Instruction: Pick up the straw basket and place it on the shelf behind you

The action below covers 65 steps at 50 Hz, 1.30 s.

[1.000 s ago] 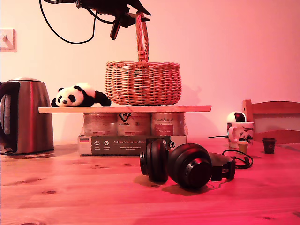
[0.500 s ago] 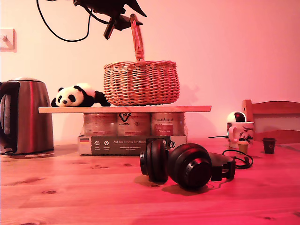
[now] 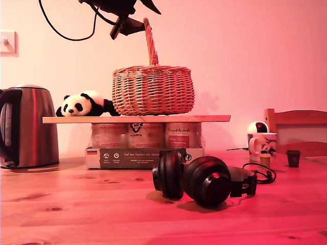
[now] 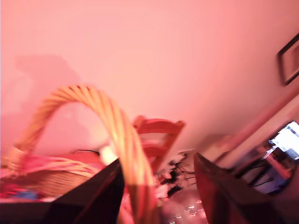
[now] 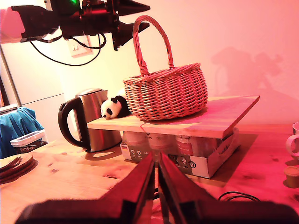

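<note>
step: releasing | basket (image 3: 153,91) on shelf (image 3: 136,119) | your first hand (image 3: 134,21) spread beside the handle | your second hand (image 5: 156,186) pressed together | next: lift clear

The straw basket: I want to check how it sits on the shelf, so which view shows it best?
The second wrist view: the straw basket rests whole on the shelf. The exterior view shows it side-on; the first wrist view shows only its blurred handle.
</note>
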### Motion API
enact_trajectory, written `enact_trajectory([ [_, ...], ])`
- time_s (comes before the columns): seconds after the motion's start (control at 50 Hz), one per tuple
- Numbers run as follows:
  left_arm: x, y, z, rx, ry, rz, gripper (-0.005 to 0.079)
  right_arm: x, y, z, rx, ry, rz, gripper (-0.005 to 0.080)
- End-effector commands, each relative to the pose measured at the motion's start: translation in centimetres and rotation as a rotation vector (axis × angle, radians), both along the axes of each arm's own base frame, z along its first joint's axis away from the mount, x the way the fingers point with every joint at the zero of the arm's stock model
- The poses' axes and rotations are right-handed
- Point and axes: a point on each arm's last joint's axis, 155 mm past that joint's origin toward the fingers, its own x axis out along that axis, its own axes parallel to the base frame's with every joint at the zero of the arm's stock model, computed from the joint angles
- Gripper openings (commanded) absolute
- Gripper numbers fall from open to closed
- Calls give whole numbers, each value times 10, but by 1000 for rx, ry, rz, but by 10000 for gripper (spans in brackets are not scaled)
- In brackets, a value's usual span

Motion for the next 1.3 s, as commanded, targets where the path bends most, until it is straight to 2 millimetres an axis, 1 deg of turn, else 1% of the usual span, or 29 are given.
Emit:
enact_trajectory([
  [0.0, -12, 5, 27, 5, -62, 1, 413, -4, 2, 11, -1, -33, 8, -10],
  [0.12, -11, 7, 24, 44, -81, 3, 413, -4, 2, 11, -1, -33, 9, -10],
  [0.26, -11, 12, 26, 85, -106, 8, 413, -4, 2, 11, -1, -35, 8, -10],
  [0.34, -13, 15, 33, 106, -123, 11, 413, -4, 2, 12, -1, -40, 8, -10],
  [0.48, -18, 23, 52, 148, -180, 27, 413, -4, 2, 13, -1, -41, 9, -10],
  [0.68, -31, 36, 77, 230, -247, 45, 413, -4, 2, 13, -1, -41, 9, -10],
  [0.78, -37, 40, 82, 283, -274, 47, 413, -4, 2, 13, -1, -42, 9, -10],
  [0.88, -45, 45, 80, 362, -281, 37, 404, -4, 2, 13, -1, -44, 9, -10],
  [0.94, -53, 48, 76, 413, -274, 23, 369, -5, 2, 14, -1, -48, 9, -10],
  [1.0, -61, 50, 71, 467, -265, 4, 311, -5, 2, 15, -1, -50, 9, -10],
  [1.16, -81, 55, 60, 564, -237, -41, 72, -5, 2, 15, -1, -50, 9, -10],
  [1.28, -96, 53, 56, 615, -240, -74, -15, -5, 2, 15, -1, -51, 8, -10],
])
